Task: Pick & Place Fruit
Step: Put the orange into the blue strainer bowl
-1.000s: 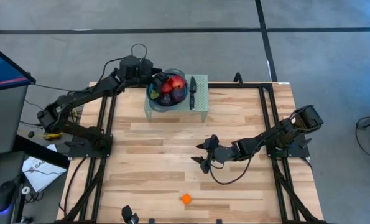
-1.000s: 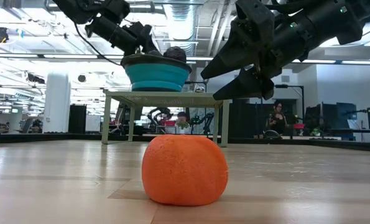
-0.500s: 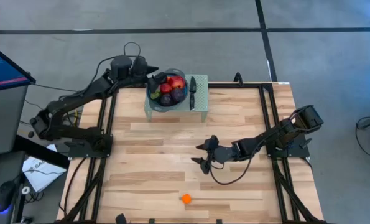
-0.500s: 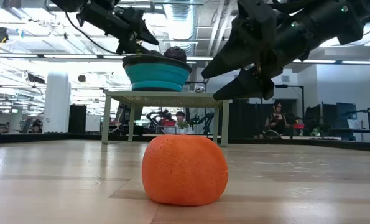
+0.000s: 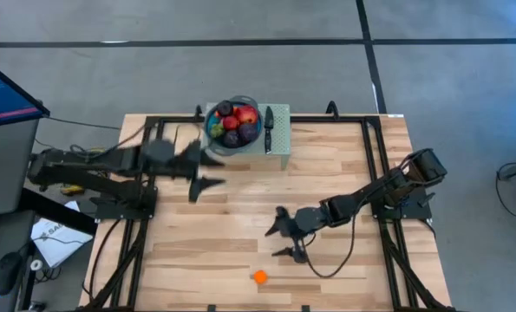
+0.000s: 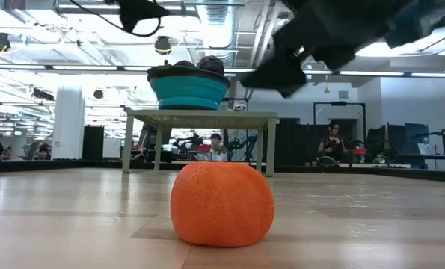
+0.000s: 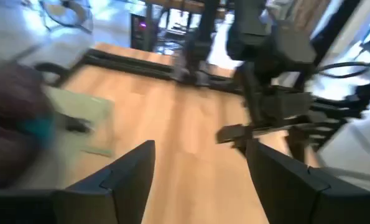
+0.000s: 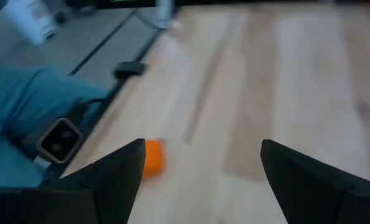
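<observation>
Bare table [image 5: 231,217] lies open between right gripper [image 5: 283,238] and orange fruit [image 5: 258,277], nothing between them; the stand [image 5: 279,147] with blue bowl [image 5: 212,130] crowds the far edge.

Robotics lab in a large open-plan hall

A butcher-block tabletop [image 5: 240,208] sits in a black metal frame [image 5: 375,152] with two dark robot arms bolted at its sides, on a grey floor marked with dark tape lines [image 5: 369,39]. A monitor [image 5: 6,91] stands off one corner, with cables nearby and a computer mouse [image 5: 4,276] on a dark desk. Looking level across the tabletop, the room behind shows an exposed ceiling with ducting [image 6: 222,19] and strip lights, a white column [image 6: 69,123], rows of desks with dark screens [image 6: 401,142], and people seated at workstations [image 6: 330,142].
</observation>
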You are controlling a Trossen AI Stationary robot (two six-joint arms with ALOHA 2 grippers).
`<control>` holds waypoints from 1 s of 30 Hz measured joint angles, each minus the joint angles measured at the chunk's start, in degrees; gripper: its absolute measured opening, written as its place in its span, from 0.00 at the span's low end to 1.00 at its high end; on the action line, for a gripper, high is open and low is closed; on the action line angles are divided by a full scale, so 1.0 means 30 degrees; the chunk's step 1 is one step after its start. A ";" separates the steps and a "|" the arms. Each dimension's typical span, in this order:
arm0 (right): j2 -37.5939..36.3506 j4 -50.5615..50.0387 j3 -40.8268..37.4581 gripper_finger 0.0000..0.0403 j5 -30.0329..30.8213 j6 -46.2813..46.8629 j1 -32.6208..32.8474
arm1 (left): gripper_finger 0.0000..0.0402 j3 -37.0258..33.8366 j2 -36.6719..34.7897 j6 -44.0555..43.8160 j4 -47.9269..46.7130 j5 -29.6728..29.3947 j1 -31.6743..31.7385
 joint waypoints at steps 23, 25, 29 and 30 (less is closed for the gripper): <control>0.8344 -0.5594 0.8372 0.70 -0.2710 -0.7235 0.1644 | 0.52 -0.6818 0.2666 -1.5534 0.3307 -1.3087 -1.4734; 0.8678 -0.5443 0.8379 0.70 -0.2739 -0.7499 0.1876 | 0.52 -0.6818 0.3025 -1.5542 0.3686 -1.3286 -1.4752; 0.9011 -0.4475 0.8379 0.69 -0.2573 -0.7388 0.2284 | 0.52 -0.6818 0.3290 -1.5541 0.3894 -1.3475 -1.4738; 0.9011 -0.4331 0.8384 0.68 -0.2566 -0.7265 0.2341 | 0.52 -0.6818 0.3290 -1.5541 0.3930 -1.3505 -1.4734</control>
